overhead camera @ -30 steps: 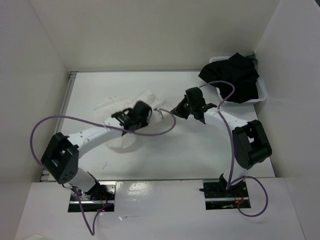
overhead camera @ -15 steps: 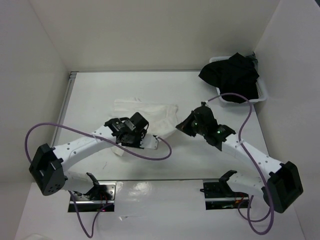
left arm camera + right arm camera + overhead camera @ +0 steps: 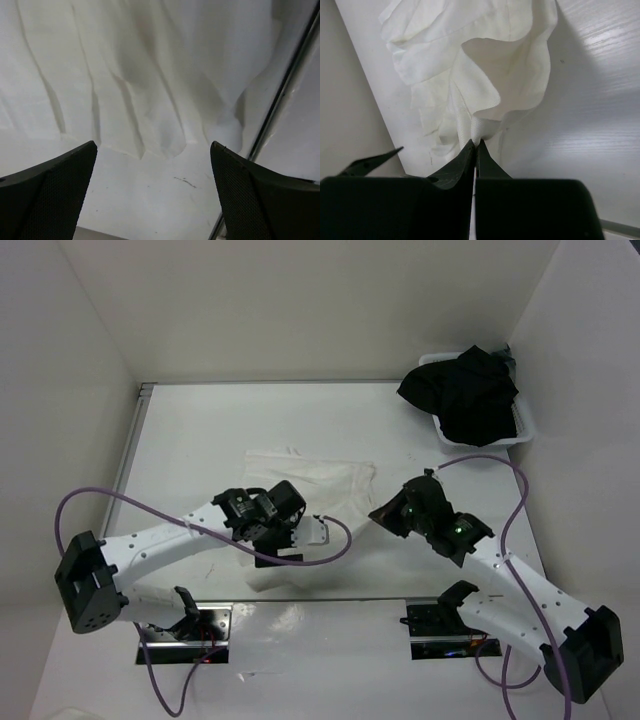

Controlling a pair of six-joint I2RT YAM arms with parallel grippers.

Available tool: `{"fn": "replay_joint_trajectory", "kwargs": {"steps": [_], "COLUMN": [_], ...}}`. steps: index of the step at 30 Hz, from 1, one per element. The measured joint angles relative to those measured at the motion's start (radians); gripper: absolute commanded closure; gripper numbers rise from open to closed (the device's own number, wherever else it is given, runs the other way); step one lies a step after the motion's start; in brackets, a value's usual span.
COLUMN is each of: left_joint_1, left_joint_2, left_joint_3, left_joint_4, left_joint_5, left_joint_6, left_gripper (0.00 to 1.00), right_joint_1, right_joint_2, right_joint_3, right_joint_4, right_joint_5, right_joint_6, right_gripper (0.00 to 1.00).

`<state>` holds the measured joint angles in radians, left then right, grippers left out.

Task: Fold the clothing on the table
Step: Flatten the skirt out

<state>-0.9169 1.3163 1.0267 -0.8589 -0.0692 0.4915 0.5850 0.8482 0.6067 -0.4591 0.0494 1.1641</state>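
The clothing (image 3: 320,475) is a thin white wrinkled garment lying spread on the table (image 3: 200,430), reaching from the middle toward the near edge. My left gripper (image 3: 278,545) hovers over its near-left part. In the left wrist view this gripper (image 3: 152,145) is open, with the clothing's hem (image 3: 150,75) just beyond the fingertips and bare table between them. My right gripper (image 3: 384,510) is at the garment's right edge. The right wrist view shows it (image 3: 476,143) shut on a ribbed fold of the clothing (image 3: 470,65), which is lifted and bunched there.
A black garment (image 3: 468,392) fills a small white bin (image 3: 526,426) at the back right. White walls surround the table. A metal rail (image 3: 282,95) runs along the near edge close to my left gripper, and another rail (image 3: 135,440) lines the left side.
My left gripper has opened and let go of the clothing. Both arms have pulled back toward the near edge, and the garment has been drawn nearer and now lies flatter and wider.
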Motion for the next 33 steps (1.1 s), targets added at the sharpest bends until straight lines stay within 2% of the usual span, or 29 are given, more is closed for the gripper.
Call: {"fn": "replay_joint_trajectory", "kwargs": {"steps": [4,11,17,19,20,21,22,23,24,27,29,33], "left_joint_1": [-0.058,-0.061,-0.061,-0.06,-0.06,-0.059,-0.056,-0.052,-0.04,0.047,0.145,0.366], "left_joint_2": [0.0,0.061,0.228,0.243,0.246,0.253,0.258,0.267,0.279,0.288,0.257,0.192], "left_joint_3": [-0.067,-0.1,-0.154,-0.159,-0.159,-0.156,-0.153,-0.148,-0.142,-0.125,-0.113,0.013], "left_joint_4": [0.094,0.254,0.38,0.403,0.42,0.429,0.439,0.446,0.454,0.469,0.48,0.534], "left_joint_5": [0.007,0.034,0.009,0.0,-0.011,-0.014,-0.014,-0.016,-0.018,-0.07,-0.135,-0.254], "left_joint_6": [-0.08,-0.166,-0.211,-0.21,-0.209,-0.207,-0.205,-0.206,-0.203,-0.149,-0.079,0.159], "left_gripper": [0.0,0.0,0.0,0.03,0.09,0.3,0.44,0.67,1.0,1.0,1.0,1.0], "right_joint_1": [0.0,0.0,0.0,0.0,0.0,0.0,0.0,0.0,0.0,-0.01,-0.019,-0.027], "right_joint_2": [0.065,0.24,0.237,0.237,0.238,0.241,0.248,0.259,0.27,0.31,0.352,0.484], "right_joint_3": [0.022,0.15,0.161,0.161,0.162,0.166,0.172,0.182,0.193,0.234,0.275,0.414], "right_joint_4": [0.019,0.082,0.09,0.09,0.091,0.091,0.092,0.092,0.093,0.107,0.119,0.15], "right_joint_5": [0.024,0.046,0.072,0.076,0.078,0.08,0.084,0.089,0.091,0.097,0.094,0.085], "right_joint_6": [0.035,0.055,0.062,0.068,0.07,0.073,0.073,0.073,0.073,0.054,0.027,-0.062], "right_gripper": [1.0,1.0,1.0,1.0,1.0,1.0,1.0,1.0,1.0,1.0,1.0,1.0]}}
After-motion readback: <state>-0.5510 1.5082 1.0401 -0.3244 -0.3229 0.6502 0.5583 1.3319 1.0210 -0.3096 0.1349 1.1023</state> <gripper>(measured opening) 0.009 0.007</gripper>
